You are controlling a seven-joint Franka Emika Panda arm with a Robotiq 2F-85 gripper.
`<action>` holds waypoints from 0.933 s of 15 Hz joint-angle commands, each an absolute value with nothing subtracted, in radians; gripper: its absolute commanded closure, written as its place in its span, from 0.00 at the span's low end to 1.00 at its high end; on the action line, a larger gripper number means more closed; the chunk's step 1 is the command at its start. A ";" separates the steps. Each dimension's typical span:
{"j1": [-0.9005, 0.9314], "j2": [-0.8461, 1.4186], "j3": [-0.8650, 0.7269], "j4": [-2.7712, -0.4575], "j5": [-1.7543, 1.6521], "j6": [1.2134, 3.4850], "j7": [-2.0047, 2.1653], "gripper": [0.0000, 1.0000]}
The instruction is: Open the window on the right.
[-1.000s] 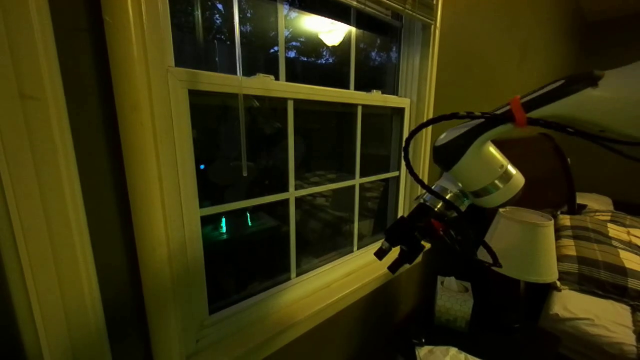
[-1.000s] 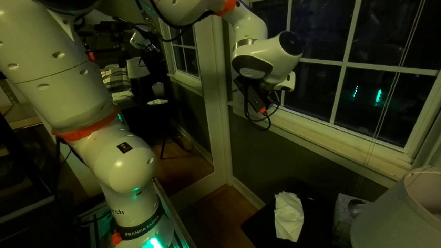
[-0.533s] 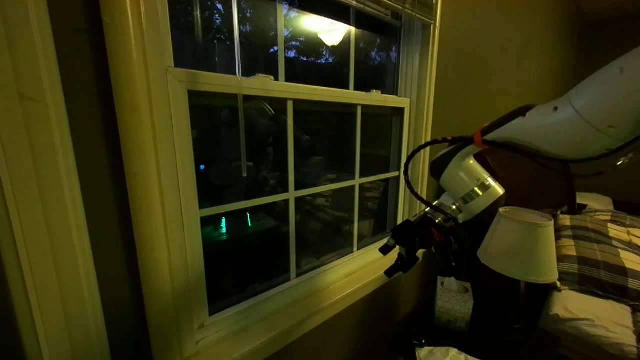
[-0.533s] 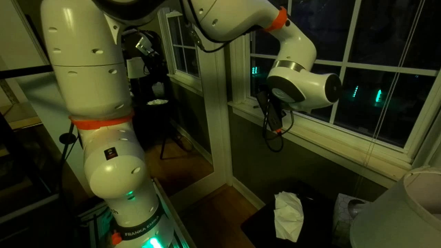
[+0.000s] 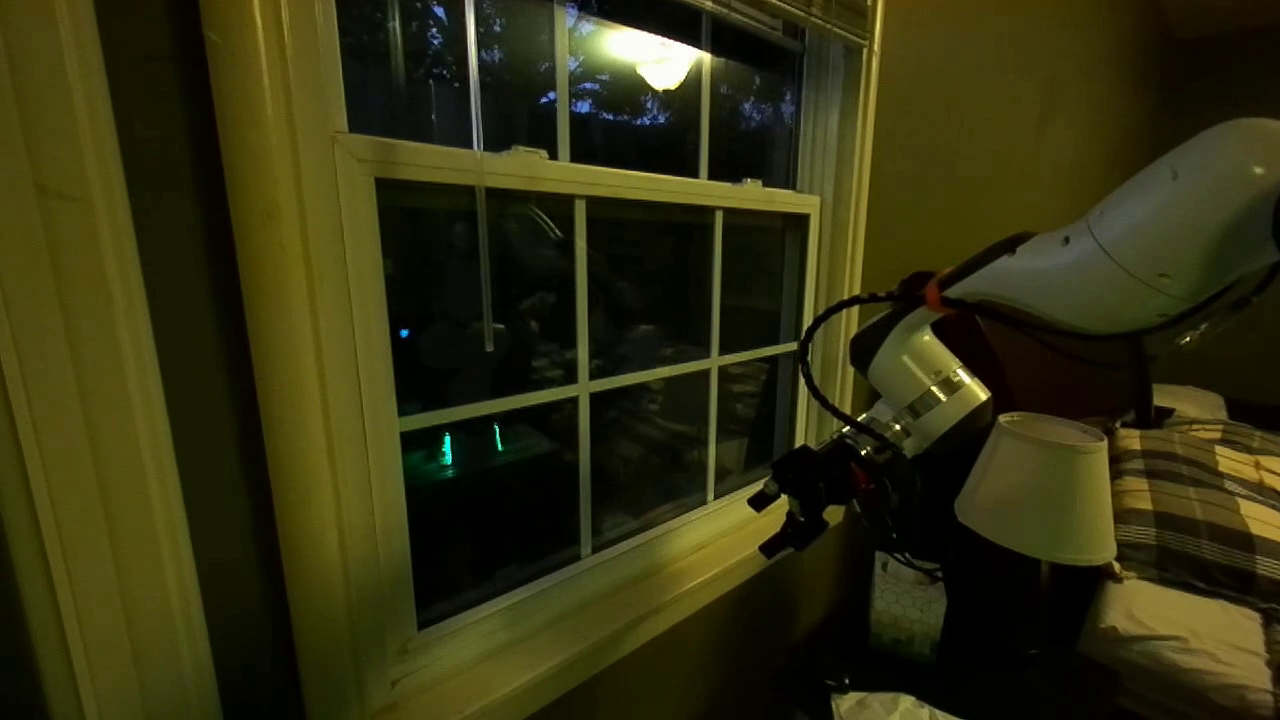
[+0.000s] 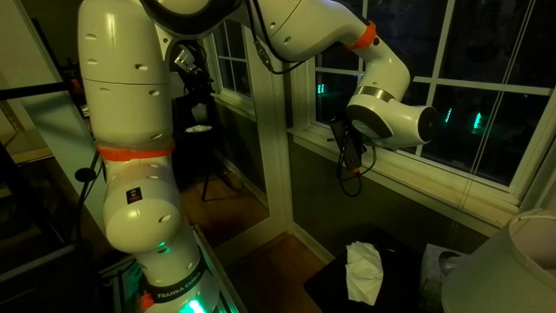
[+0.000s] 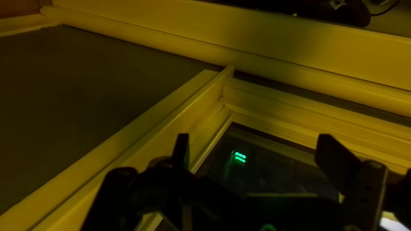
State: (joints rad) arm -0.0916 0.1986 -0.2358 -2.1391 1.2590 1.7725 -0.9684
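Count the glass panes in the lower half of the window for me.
6, in an exterior view: upper left pane, upper middle pane, upper right pane, lower left pane, lower middle pane and lower right pane. None is fully hidden there.

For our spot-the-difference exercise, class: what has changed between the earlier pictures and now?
In an exterior view, the robot arm has moved down and leftward, while its gripper shifted only slightly there. Nothing was taken hold of or let go. The window stays closed, the gripper open; the lamp and white paper have not moved.
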 commanded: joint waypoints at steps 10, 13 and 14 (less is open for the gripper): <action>-0.148 0.414 -0.167 -1.959 1.511 1.841 -0.842 0.00; -0.149 0.500 -0.154 -1.877 1.560 1.848 -0.803 0.00; -0.148 0.524 -0.151 -1.852 1.580 1.865 -0.800 0.00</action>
State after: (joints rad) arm -0.1352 0.4330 -0.1751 -1.9457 1.5218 1.8290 -0.8367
